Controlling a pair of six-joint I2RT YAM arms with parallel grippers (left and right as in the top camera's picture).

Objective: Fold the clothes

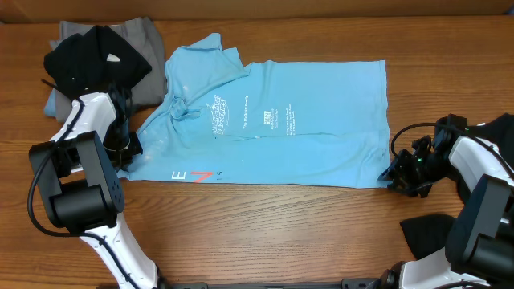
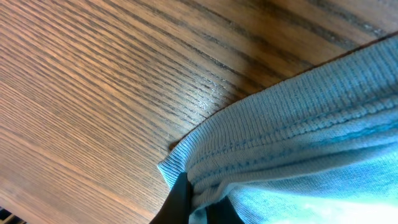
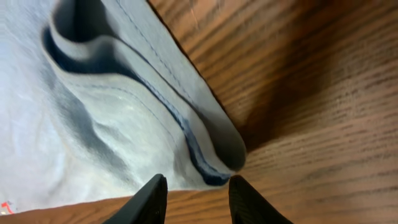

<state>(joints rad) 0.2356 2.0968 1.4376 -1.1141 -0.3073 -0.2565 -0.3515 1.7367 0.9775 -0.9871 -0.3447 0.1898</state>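
The sky-blue T-shirt (image 1: pixel 273 120) lies spread on the table, with white lettering and a coral-red mark near its front hem. My left gripper (image 1: pixel 127 151) is at the shirt's front left corner, shut on the ribbed blue hem (image 2: pixel 261 155); the fingers (image 2: pixel 198 205) pinch a fold of it. My right gripper (image 1: pixel 395 172) is at the shirt's front right corner. Its fingers (image 3: pixel 196 198) are open and apart, just short of the folded corner (image 3: pixel 211 162), holding nothing.
A black garment (image 1: pixel 95 60) lies on a grey one (image 1: pixel 144 40) with a pale blue edge at the back left. Another dark garment (image 1: pixel 430 229) lies at the front right, under my right arm. A wall runs along the table's far edge.
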